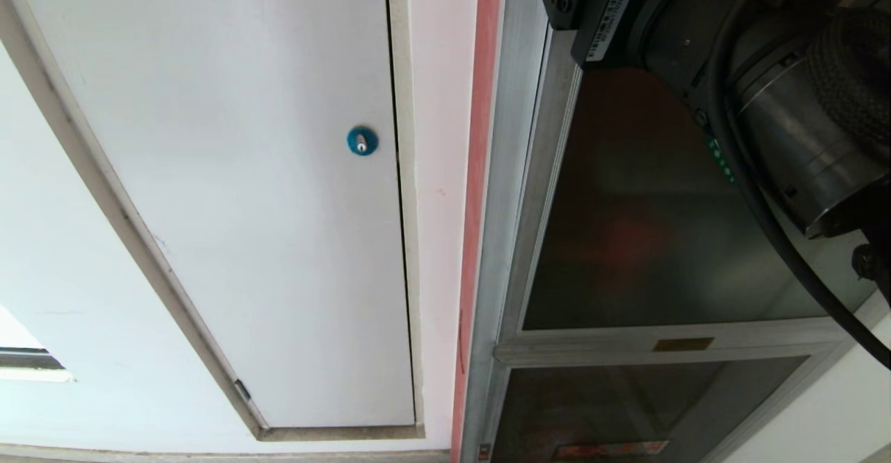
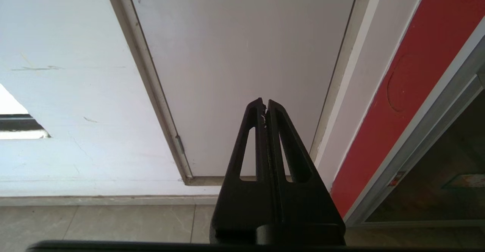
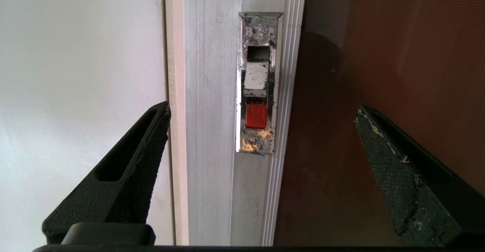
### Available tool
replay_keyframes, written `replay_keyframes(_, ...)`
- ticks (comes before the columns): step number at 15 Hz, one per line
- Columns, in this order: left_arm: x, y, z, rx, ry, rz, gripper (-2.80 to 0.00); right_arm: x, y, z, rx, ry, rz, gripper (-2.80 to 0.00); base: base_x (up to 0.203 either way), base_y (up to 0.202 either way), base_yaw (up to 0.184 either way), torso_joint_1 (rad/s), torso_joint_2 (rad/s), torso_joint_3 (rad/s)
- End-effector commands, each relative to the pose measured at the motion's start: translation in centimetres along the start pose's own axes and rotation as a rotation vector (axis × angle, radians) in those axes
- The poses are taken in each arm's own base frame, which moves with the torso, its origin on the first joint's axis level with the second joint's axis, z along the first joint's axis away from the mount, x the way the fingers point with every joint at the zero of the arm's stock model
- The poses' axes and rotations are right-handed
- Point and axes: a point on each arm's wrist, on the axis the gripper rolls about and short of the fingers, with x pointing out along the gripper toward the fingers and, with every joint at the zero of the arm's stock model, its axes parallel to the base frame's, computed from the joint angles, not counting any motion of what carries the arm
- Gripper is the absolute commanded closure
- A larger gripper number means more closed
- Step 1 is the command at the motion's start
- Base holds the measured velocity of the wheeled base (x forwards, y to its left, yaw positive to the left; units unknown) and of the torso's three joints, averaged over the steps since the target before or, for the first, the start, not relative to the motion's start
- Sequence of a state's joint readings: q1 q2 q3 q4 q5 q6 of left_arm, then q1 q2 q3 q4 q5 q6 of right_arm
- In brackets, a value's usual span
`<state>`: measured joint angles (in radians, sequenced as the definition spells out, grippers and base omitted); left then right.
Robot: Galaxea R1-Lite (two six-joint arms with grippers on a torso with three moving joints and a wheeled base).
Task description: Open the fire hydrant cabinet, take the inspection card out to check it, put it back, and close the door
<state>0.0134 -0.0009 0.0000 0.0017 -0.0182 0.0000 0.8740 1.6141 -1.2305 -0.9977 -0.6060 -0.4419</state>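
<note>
Silver-framed, the fire hydrant cabinet [image 1: 511,254] stands closed against the wall; through the dark frosted glass of its door [image 1: 647,226] only a dim red glow shows, so the contents cannot be made out. A white door [image 1: 243,191] with a blue round lock [image 1: 362,140] lies to its left. The right tool [image 3: 261,111] faces the door frame with jaws spread wide, empty, the red latch [image 3: 256,115] between them but untouched. The left tool [image 2: 265,110] is closed on nothing, held up in front of the white door.

Right arm [image 1: 766,66] hides the door [image 1: 647,240] — top corner.
</note>
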Motion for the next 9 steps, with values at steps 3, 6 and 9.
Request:
replay_keyframes(3,0.0,0.0,0.0,0.0,0.001,0.0,0.0,0.8,0.2,-0.3,-0.011,-0.005,-0.018,-2.8,0.0,0.0,0.0,0.0,0.0,0.0)
replay_keyframes(6,0.0,0.0,0.0,0.0,0.001,0.0,0.0,1.3,0.0,-0.5,-0.03,0.012,-0.024,-2.8,0.0,0.0,0.0,0.0,0.0,0.0)
replay_keyframes(9,0.0,0.0,0.0,0.0,0.001,0.0,0.0,1.7,-0.1,-0.1,-0.028,0.005,-0.033,-2.8,0.0,0.0,0.0,0.0,0.0,0.0)
